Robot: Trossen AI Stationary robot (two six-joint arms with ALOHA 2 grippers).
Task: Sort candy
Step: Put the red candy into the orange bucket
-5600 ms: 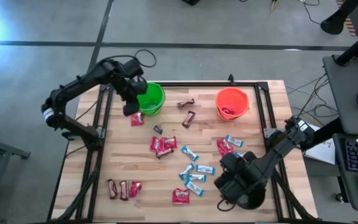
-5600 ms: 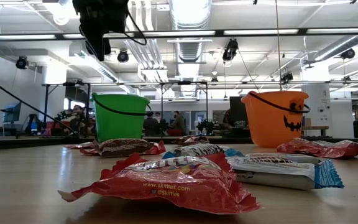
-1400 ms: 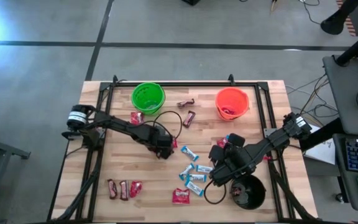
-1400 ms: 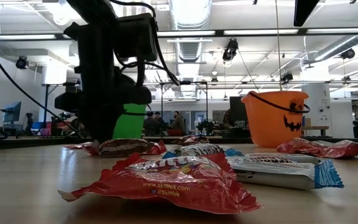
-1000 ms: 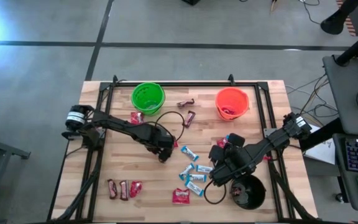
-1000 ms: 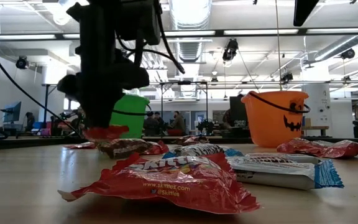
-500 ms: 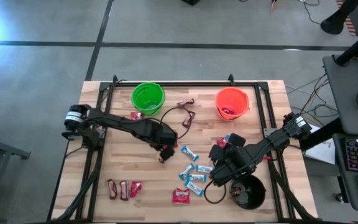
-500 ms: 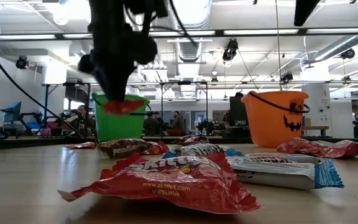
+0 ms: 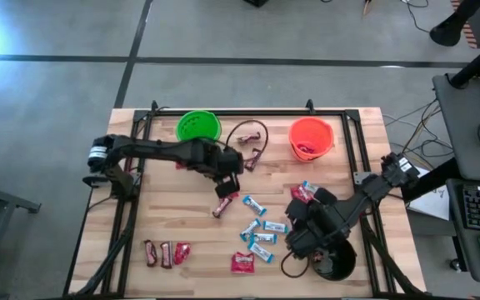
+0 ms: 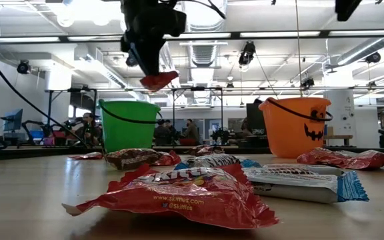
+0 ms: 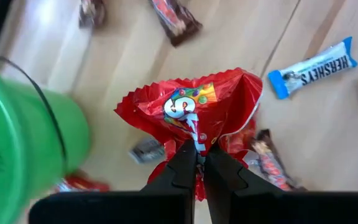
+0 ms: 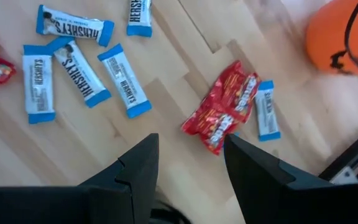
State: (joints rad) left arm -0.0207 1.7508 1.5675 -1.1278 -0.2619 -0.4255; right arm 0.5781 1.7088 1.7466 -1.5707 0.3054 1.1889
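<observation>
Wooden table (image 9: 165,217) fills the high view's centre, with scattered candy (image 9: 261,237) mostly in its lower middle. At upper centre, the left gripper (image 11: 196,163) pinches a red packet (image 11: 194,109) in the air, near the green bucket (image 9: 198,127). At lower right, the right gripper (image 12: 188,163) hangs with fingers apart above 2 red packets (image 12: 222,106).
</observation>
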